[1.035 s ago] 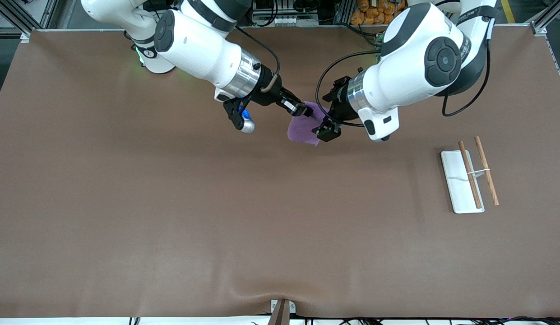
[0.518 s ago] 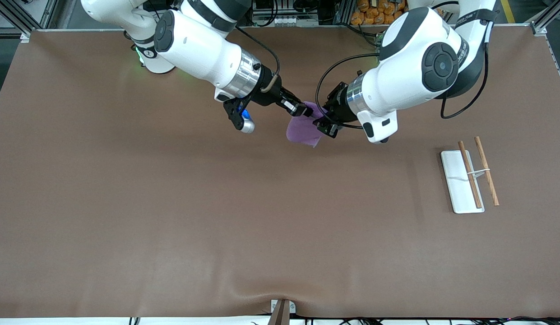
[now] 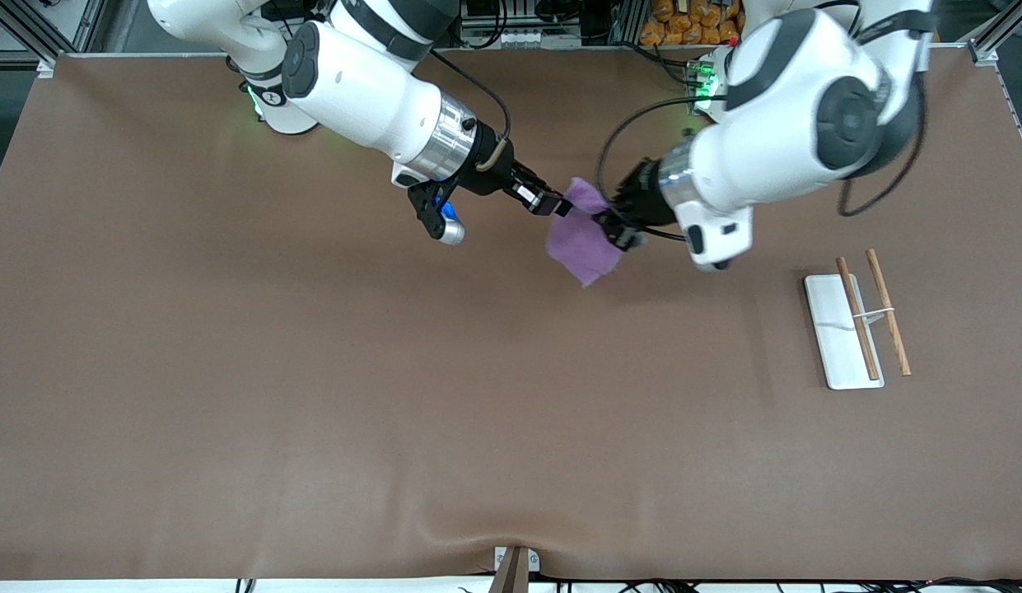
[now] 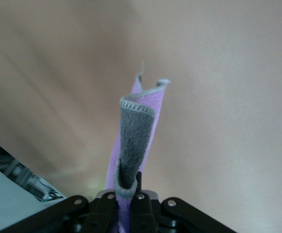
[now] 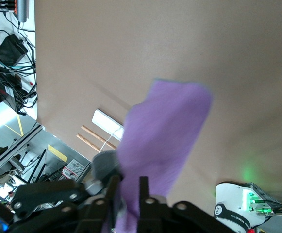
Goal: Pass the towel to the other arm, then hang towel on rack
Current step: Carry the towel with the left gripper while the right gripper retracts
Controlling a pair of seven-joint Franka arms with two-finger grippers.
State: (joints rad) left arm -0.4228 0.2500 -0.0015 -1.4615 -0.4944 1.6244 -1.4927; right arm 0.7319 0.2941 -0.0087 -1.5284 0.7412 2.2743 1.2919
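The purple towel (image 3: 583, 245) hangs in the air over the table's middle, between the two grippers. My left gripper (image 3: 616, 231) is shut on one edge of it. In the left wrist view the towel (image 4: 140, 131) is folded, with its grey side partly showing, and pinched between the fingers. My right gripper (image 3: 560, 206) is at the towel's other upper corner. Its fingers (image 5: 143, 191) stand a little apart around the towel (image 5: 165, 136). The rack (image 3: 858, 319), a white base with two wooden rods, stands on the table toward the left arm's end and also shows in the right wrist view (image 5: 102, 131).
The brown table cloth (image 3: 395, 371) covers the whole table. A small bracket (image 3: 515, 568) sticks up at the table edge nearest the front camera. Cables and shelves lie past the table's edge by the arm bases.
My left gripper closed on the towel's edge and moved toward the left arm's end, and the towel shifted with it. My right gripper stayed in place.
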